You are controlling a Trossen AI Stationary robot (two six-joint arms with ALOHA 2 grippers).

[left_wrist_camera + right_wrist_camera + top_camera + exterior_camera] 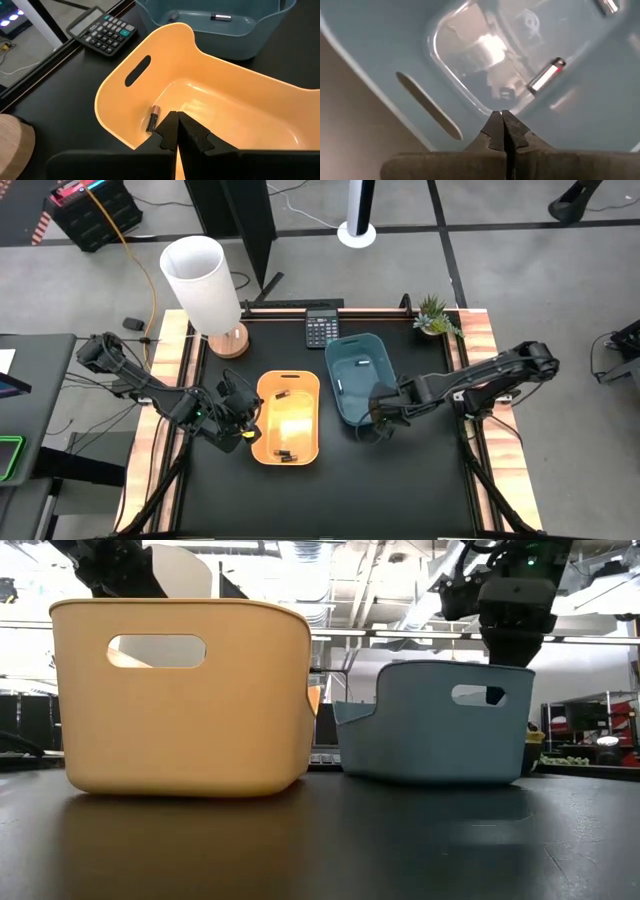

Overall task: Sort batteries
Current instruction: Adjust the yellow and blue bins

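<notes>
A yellow bin [288, 420] stands mid-table with a blue bin [358, 378] to its right. Dark brownish batteries lie on the yellow bin's floor [288, 455], one near its far end [152, 119]. Silvery batteries lie in the blue bin [546, 75], and one also shows in the left wrist view [220, 17]. My left gripper [243, 425] is shut and empty over the yellow bin's left rim [177, 131]. My right gripper [378, 417] is shut and empty above the blue bin's near end, pointing down into it [502, 131].
A black calculator [321, 330] lies behind the bins. A white cylinder on a wooden base [205, 285] stands at the far left and a small plant [435, 318] at the far right. The two bins stand close together.
</notes>
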